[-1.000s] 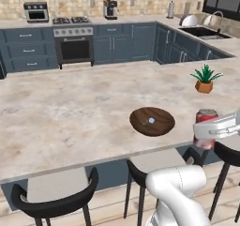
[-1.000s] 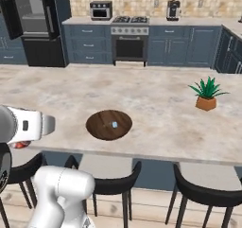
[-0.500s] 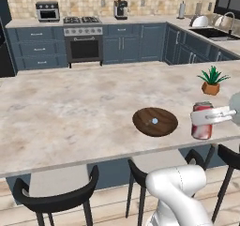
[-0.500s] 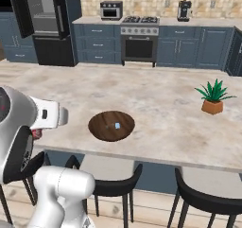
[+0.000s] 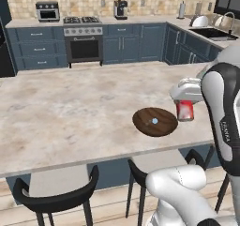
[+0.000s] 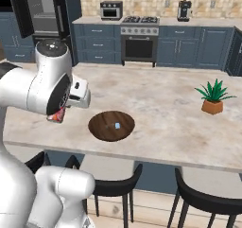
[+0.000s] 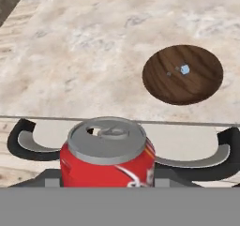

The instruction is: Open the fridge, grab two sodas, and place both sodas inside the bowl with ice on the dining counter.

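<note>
Carrying a red soda can [image 7: 108, 154], the fingers [image 7: 108, 176] are clamping it from both sides at the bottom centre of the hand view, the can tilted with its silver top and pull tab facing the camera. In the left base view the same can [image 5: 185, 110] is hanging under the white hand at the right of the frame, just beside the right edge of the bowl [image 5: 155, 121]; in the right base view it is peeking out red beneath the arm's big joint at the left, with the bowl [image 6: 112, 125] lying to its right.

What the coming move is turning on: the bowl [image 7: 183, 73] is sitting ahead of the held can and off to the upper right in the hand view, apart from it, so the can is probably needing to travel forward over the desk edge and across to the right before being lowered. The can's long axis is tilted, not yet matching a straight set-down.

The bowl is shallow, round and dark brown with a wood grain, and one small pale blue ice cube [image 7: 184, 69] is lying near its middle. The desk [image 5: 70, 108] is wearing a beige mottled stone top. The can is smooth and glossy with white lettering. A black stool [image 7: 28, 140] is curving below the desk edge. Judging by the empty bowl, this looks like the first soda being delivered.
</note>
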